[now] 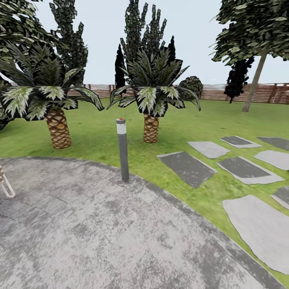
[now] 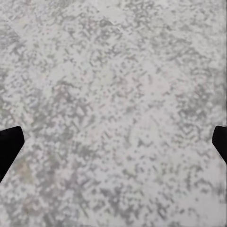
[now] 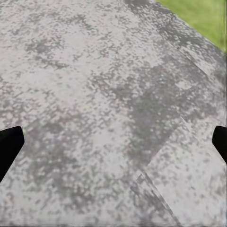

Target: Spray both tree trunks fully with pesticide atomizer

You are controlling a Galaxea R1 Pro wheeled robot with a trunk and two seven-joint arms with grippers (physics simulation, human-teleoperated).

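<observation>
Mottled grey paving [image 1: 100, 241] curves against grass [image 1: 180, 116]; both end effectors [image 2: 113, 146] [image 3: 113, 146] gape, released.

Mottled rough grey stone paving [image 1: 100, 237], matt grey metal bollard [image 1: 122, 150], slatted brown wooden fence [image 1: 241, 92], scaly-barked palm trunks [image 1: 58, 127]

Grey paving [image 1: 100, 233] (mottled), lawn [image 1: 208, 116], fence [image 1: 241, 93]

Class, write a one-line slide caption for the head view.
A grey bollard light stands at the edge of a round paved patio, facing two short palms on the fenced lawn, stepping stones alongside.
</observation>
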